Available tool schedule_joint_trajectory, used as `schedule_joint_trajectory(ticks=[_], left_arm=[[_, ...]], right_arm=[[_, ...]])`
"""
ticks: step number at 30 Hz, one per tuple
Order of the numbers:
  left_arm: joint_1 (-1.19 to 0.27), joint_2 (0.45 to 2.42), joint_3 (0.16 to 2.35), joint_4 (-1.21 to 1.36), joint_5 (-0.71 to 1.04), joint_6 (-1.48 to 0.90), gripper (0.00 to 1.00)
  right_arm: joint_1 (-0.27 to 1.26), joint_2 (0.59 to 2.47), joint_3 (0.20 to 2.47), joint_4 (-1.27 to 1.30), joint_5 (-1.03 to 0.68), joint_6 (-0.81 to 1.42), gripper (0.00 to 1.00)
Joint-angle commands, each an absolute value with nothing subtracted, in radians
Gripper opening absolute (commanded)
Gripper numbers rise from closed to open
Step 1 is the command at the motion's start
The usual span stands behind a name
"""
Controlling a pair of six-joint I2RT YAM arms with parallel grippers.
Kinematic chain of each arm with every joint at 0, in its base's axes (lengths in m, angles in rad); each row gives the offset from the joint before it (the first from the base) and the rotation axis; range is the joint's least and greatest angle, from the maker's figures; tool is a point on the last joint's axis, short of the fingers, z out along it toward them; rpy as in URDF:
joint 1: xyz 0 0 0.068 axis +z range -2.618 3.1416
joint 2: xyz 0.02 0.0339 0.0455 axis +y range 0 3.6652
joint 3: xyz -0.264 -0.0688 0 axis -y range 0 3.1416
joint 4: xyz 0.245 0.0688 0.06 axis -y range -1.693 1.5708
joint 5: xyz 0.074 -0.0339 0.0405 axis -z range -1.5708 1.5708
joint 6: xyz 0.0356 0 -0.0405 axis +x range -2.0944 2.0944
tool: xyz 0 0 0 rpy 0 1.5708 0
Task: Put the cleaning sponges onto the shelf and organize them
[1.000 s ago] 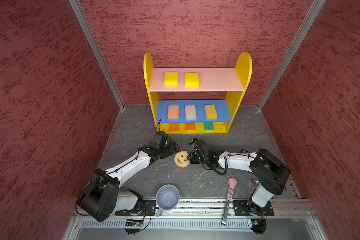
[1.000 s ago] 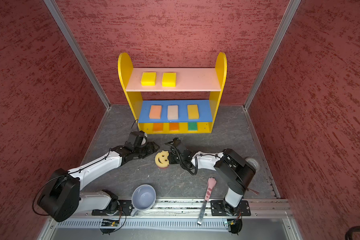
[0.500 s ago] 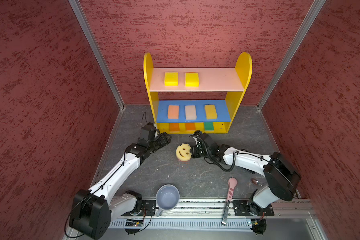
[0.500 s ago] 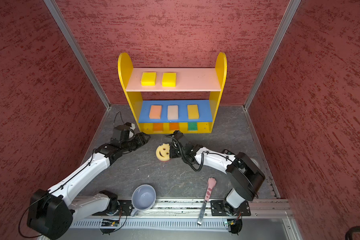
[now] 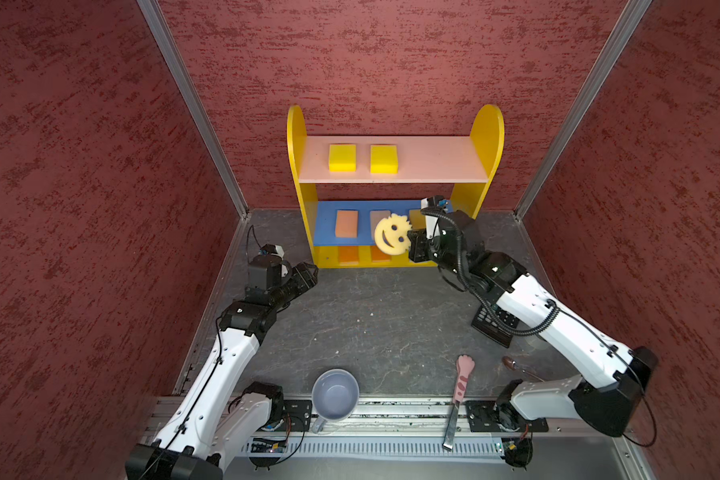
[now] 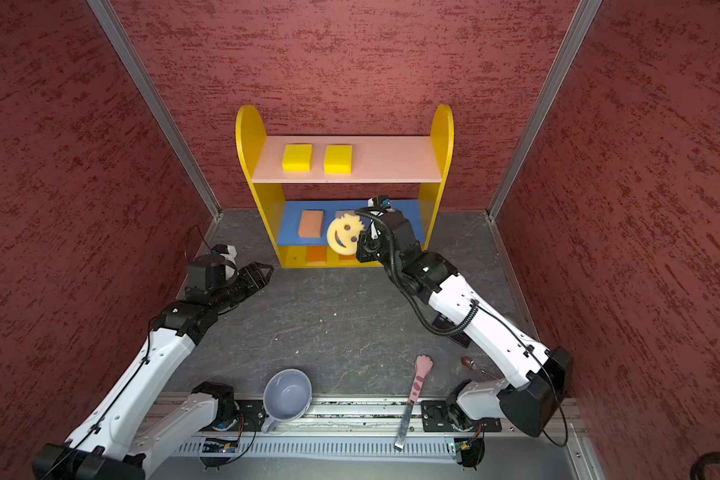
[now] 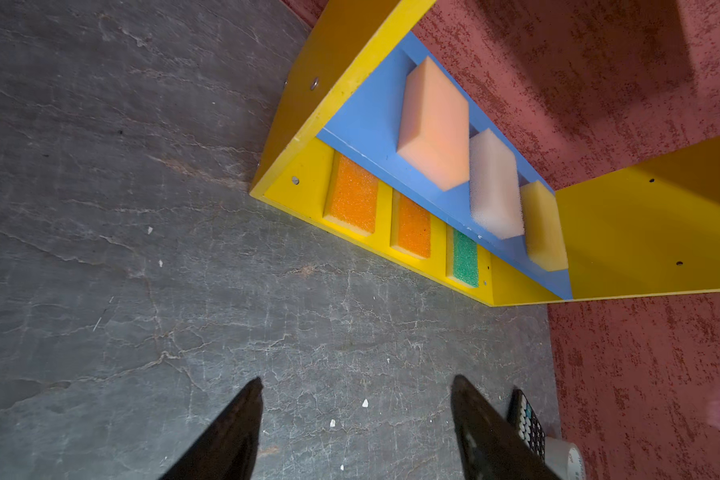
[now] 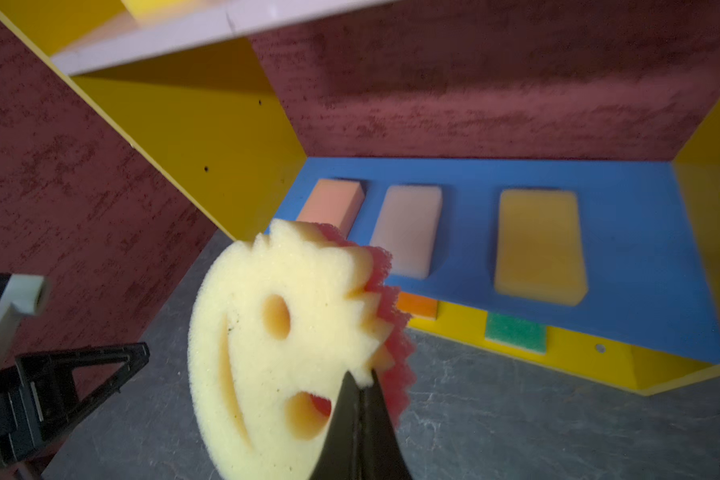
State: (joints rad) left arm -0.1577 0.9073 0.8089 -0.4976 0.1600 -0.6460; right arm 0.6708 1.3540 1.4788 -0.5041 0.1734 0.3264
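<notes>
Up in front of the shelf [image 5: 488,137], by its blue board [image 5: 325,226], the right tool [image 5: 409,246] is pinched tight on the edge of the round smiley sponge [image 5: 391,235], up in the air. The sponge sticks out sideways from the tool, toward the left arm's side. The bare end of the pink top board [image 5: 437,160], beside two yellow sponges [image 5: 342,157], lies higher up and farther back. The right arm is much nearer to it. I think a lift comes next. The left tool [image 5: 308,277] is spread wide, holds nothing, and hangs well above the tabletop [image 5: 371,324].
</notes>
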Motion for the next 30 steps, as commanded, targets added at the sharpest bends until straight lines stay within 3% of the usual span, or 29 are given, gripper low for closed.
schedule_joint_trajectory(ticks=[1,14,25,30], left_arm=[[-0.144,0.897,0.834,-0.504,0.184,-0.630,0.72],[-0.143,0.896,0.888,-0.510,0.257,-0.569,0.72],[-0.219,0.924,1.007,-0.448,0.337,-0.511,0.75],[-0.264,0.927,1.023,-0.444,0.308,-0.501,0.75]], right_arm=[[0.660,1.336,1.593,-0.632,0.277,0.258,0.00],[0.650,1.326,1.763,-0.675,0.378,0.204,0.00],[0.649,1.358,1.810,-0.712,0.313,0.207,0.00],[0.648,1.352,1.726,-0.741,0.216,0.263,0.00]])
